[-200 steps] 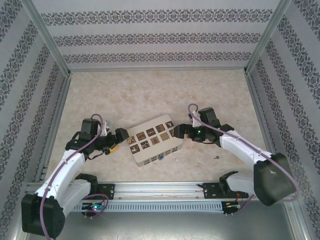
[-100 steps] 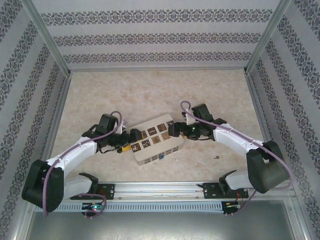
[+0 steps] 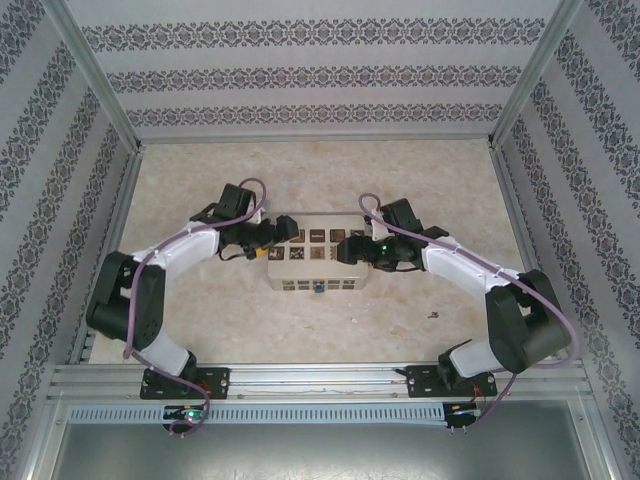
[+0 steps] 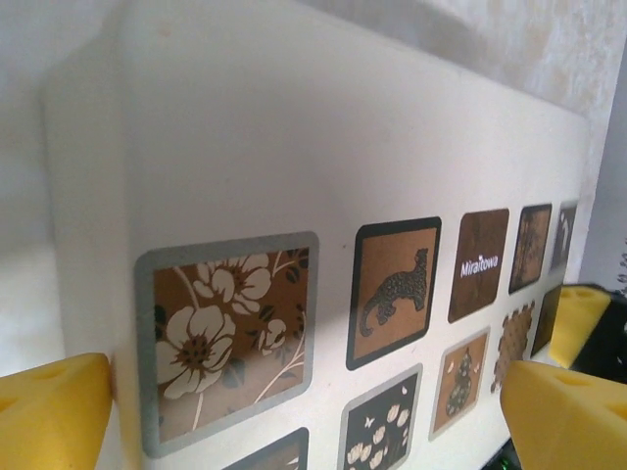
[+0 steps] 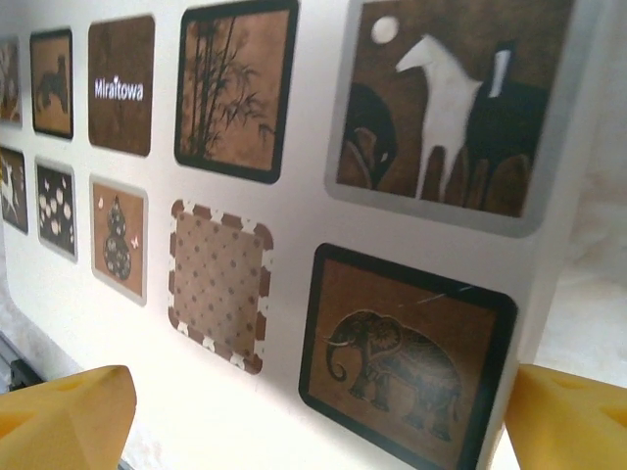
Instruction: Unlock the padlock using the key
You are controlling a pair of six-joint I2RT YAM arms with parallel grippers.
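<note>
While the white box [image 3: 318, 258] sits in the middle of the frame, the left end effector [image 3: 266, 240] is at its left end and the right end effector [image 3: 349, 250] is at its right end. Both are spread wide, with yellow fingers [image 4: 49, 411] beside the brown tiles [image 5: 230, 88]. The blue padlock [image 3: 318, 288] is on the box's lower side. The tiny key [image 3: 433, 316] lies on the surface [image 3: 400, 190] at the lower right, well apart.
</note>
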